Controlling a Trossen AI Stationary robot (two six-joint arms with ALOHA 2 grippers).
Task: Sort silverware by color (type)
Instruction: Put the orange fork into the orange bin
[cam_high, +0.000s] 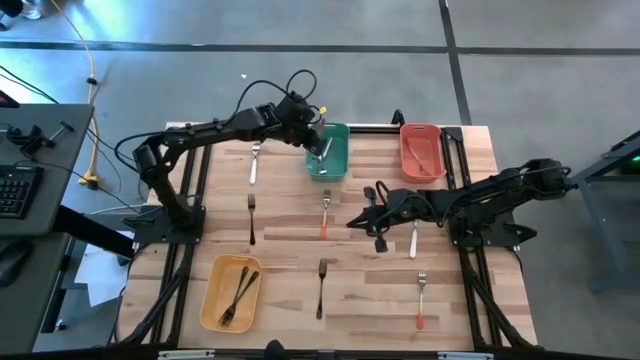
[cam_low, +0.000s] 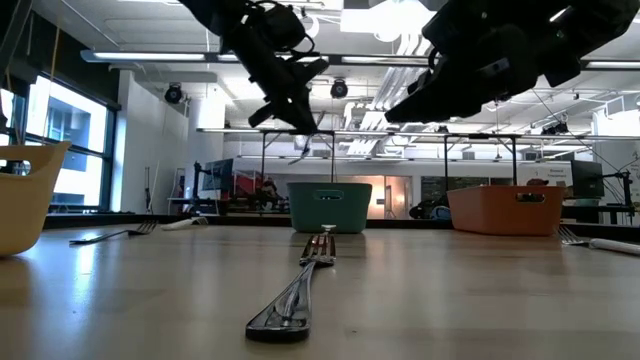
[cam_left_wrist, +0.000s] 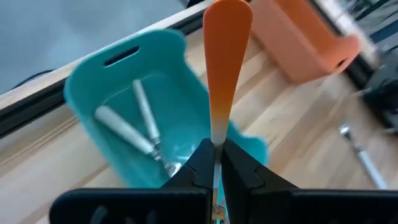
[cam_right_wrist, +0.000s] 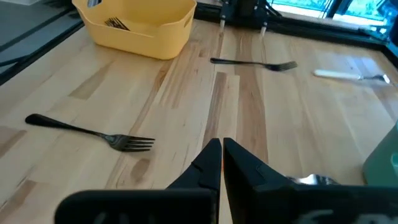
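Note:
My left gripper (cam_high: 321, 142) hangs above the teal bin (cam_high: 338, 165), shut on a red-handled fork (cam_left_wrist: 227, 56) whose handle points away from the fingers. Two white-handled forks (cam_left_wrist: 127, 129) lie inside that bin. My right gripper (cam_high: 371, 216) is shut on nothing, low over the table's middle. It sits between a red-handled fork (cam_high: 325, 213) and a white-handled fork (cam_high: 414, 239). More silverware lies loose: a white-handled fork (cam_high: 255, 163), black forks (cam_high: 251, 218) (cam_high: 321, 287) and a red-handled fork (cam_high: 421, 301). Two black forks (cam_high: 237, 292) rest in the yellow bin (cam_high: 212, 300).
The red bin (cam_high: 421, 152) stands at the back right, beside the teal bin. Black arm frames run along both table sides. In the low view a black fork (cam_low: 295, 290) lies closest, with the teal bin (cam_low: 329, 206) behind it.

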